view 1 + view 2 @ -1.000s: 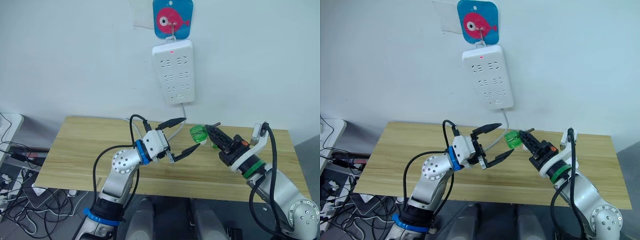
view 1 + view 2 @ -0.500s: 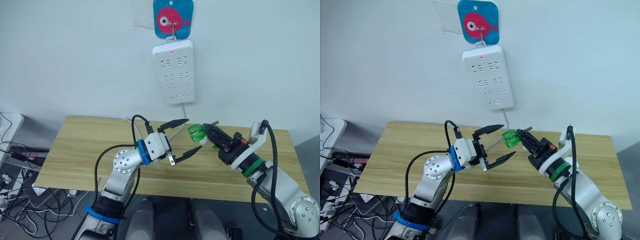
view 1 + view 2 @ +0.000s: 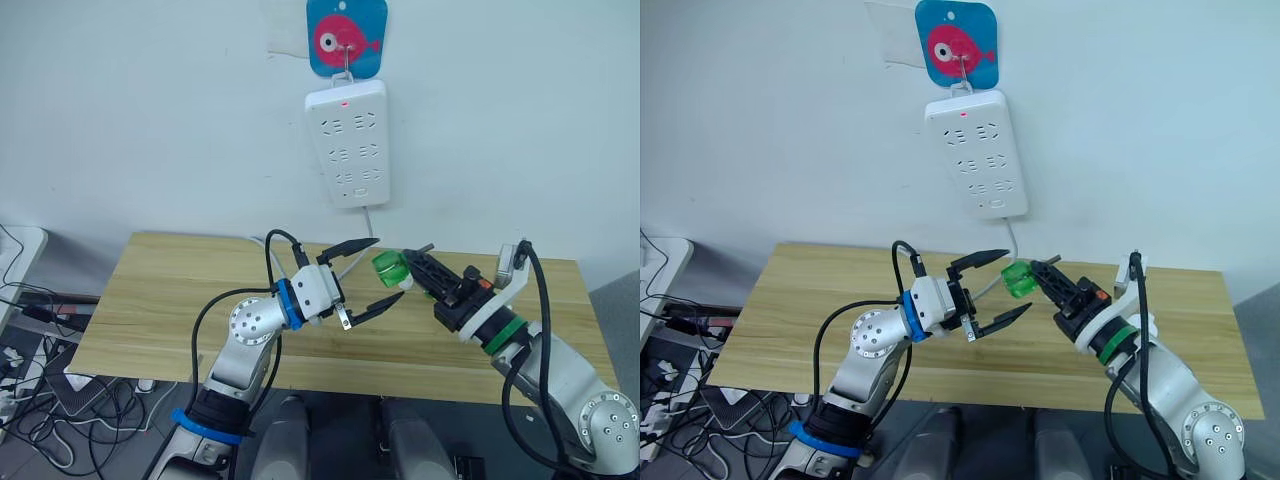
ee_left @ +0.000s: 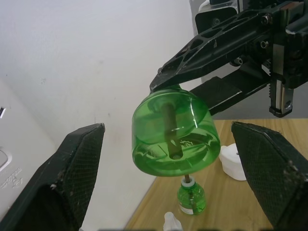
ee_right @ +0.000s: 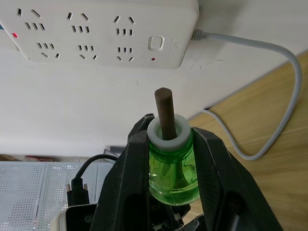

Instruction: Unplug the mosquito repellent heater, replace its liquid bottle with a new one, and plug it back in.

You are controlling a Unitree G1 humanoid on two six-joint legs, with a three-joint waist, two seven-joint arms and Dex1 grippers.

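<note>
My right gripper (image 3: 412, 264) is shut on a green liquid bottle (image 3: 391, 265), held in the air over the wooden table (image 3: 180, 290). The bottle's white collar and brown wick (image 5: 165, 111) point to the right, away from my left gripper. My left gripper (image 3: 388, 267) is open, one finger above and one below the bottle, not touching it. On the table below stand a second green bottle (image 4: 191, 197) and a white rounded piece (image 4: 235, 161) that looks like the mosquito repellent heater, partly hidden by my left finger.
A white power strip (image 3: 346, 140) hangs on the wall under a blue fish hook, red light on, and its sockets show no plug. Its grey cable (image 5: 269, 96) drops onto the table. A small white cap (image 4: 171, 220) lies near the second bottle.
My right gripper has carried the green bottle a little to the left, further between the open left fingers. The left gripper has edged slightly toward it.
</note>
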